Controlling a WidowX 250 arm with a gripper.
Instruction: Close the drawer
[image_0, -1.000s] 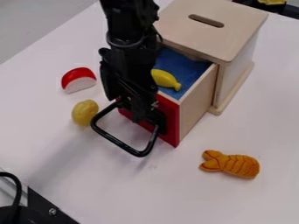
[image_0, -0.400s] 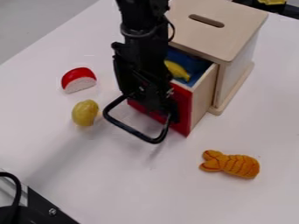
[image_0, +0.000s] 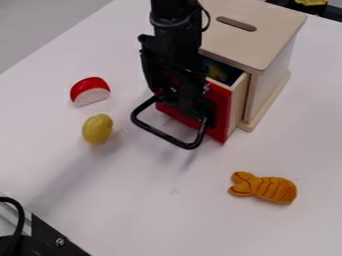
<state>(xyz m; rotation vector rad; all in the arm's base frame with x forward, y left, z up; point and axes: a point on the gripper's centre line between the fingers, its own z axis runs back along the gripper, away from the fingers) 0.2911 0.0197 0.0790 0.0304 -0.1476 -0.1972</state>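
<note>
Item: black handle loop, at the drawer front; hazard, pincer sliding off it if contact is glancing.
Item: pincer, against the drawer's red front; cannot tell whether apart or together. Off-centre pressure could skew the drawer.
Item: drawer, partly open, right of the surface's left edge; could bind if skewed.
Item: yellow piece, inside; might snag beneath the cabinet lip if raised.

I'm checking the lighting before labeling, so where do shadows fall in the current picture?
Camera view: a soft shadow on the white tabletop below the yellow oval toy; fainter shade below the black handle; deep shade inside the drawer, partly obscuring its contents.
</note>
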